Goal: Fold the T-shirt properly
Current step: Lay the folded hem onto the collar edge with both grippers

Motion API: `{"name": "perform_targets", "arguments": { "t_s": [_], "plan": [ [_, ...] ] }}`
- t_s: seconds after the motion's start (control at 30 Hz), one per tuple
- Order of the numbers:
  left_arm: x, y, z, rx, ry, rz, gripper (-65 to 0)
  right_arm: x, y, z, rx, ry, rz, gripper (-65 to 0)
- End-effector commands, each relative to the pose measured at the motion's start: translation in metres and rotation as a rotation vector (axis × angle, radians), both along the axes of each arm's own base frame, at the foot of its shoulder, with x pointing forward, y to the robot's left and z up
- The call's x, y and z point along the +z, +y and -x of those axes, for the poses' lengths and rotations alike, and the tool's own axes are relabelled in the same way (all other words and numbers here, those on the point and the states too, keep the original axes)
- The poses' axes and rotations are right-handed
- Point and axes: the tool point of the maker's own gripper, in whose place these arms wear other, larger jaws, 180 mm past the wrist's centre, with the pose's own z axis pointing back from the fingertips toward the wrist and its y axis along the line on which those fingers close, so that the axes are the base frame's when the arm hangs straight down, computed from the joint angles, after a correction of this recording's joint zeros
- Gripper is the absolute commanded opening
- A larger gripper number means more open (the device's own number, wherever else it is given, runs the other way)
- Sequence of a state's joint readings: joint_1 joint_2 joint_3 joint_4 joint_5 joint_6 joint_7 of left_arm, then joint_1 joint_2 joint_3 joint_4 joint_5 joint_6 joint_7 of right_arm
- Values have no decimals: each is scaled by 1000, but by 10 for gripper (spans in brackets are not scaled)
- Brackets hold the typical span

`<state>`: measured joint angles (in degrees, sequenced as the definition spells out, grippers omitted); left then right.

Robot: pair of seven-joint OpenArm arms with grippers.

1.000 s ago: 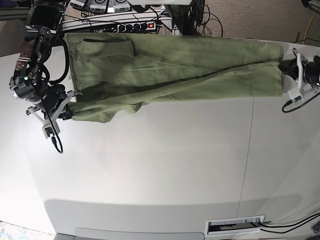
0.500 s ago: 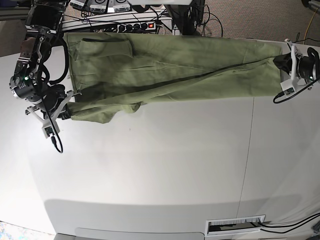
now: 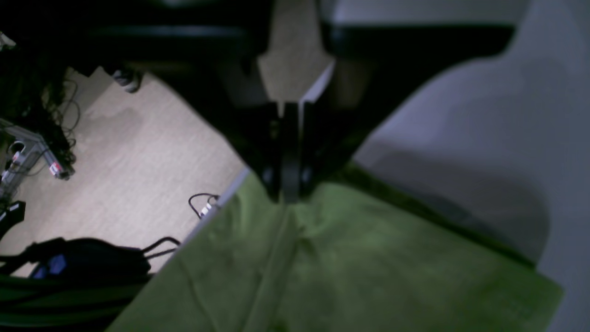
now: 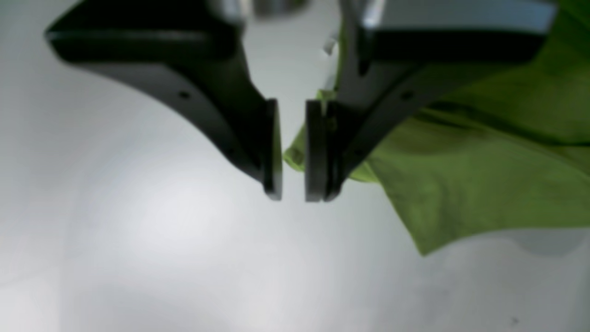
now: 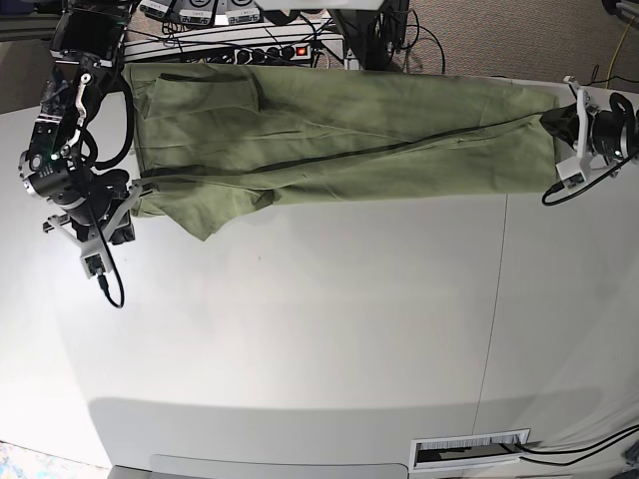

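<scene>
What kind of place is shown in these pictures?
Probably a robotics lab: a large white worktable, a power strip with tangled cables behind it, and an olive-green cotton T-shirt stretched between two robot arms.

A pale grey desk [image 5: 329, 329] fills most of the base view, crossed by a thin seam running from 12 to 6 o'clock on its right side. A vented slot [image 5: 469, 451] is set into its edge near 5 o'clock. Beyond the desk at 12 o'clock, a power strip [image 5: 262, 52] with a red switch and tangled cables [image 5: 419, 40] are seen on beige carpet [image 5: 519, 35].
</scene>
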<state>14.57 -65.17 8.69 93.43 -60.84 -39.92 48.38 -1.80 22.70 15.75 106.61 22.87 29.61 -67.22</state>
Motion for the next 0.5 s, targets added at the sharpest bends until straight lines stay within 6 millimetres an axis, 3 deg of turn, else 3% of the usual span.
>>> {"name": "perform_targets", "arguments": {
  "t_s": [0.0,0.2,0.33,0.47],
  "plan": [
    [9,5,-7,-3,-23,-7,-650,14,1,-6,11,-39,-14,-551],
    [9,4,-12,-4,-49,-5,-637,-9,26,13,34,23,-125,-573],
    [9,2,-14,-2,-67,4,-394,-15,36,15,35,29,-154,-650],
    [8,0,-14,0,-67,9,-373,-25,53,20,88,69,-157,-650]
  ]
}}
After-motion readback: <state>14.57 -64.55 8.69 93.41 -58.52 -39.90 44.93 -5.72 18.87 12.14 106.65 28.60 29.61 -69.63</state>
